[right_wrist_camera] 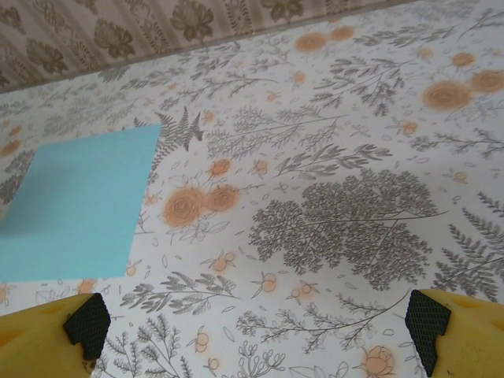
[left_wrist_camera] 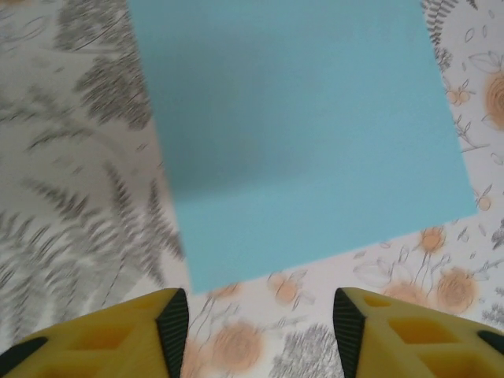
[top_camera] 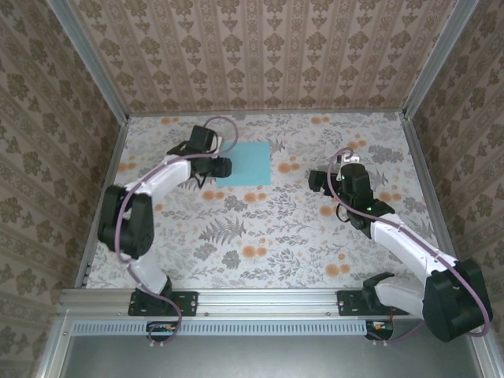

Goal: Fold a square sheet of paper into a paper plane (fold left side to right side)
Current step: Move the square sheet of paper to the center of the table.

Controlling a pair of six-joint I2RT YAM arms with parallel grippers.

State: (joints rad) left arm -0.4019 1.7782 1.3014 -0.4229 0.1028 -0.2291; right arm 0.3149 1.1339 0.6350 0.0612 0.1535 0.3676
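Paper lies flat and uncreased on the surface, far left of centre, my left tool just short of its corner with jaws apart on nothing, right tool spread wide and well apart, so I reckon every fold remains.

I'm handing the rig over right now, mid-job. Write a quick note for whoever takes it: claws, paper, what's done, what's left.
Left claw: open, nothing between its fingers, just short of the nearest corner of the square sheet of paper, on the sheet's left side in the top view.
Right claw: wide open, empty, over the table to the right of the sheet.
Paper: lies flat on the far middle of the table, no crease visible.
Done: no fold made.
Left: bring the left side over to the right side, then all the later folds.
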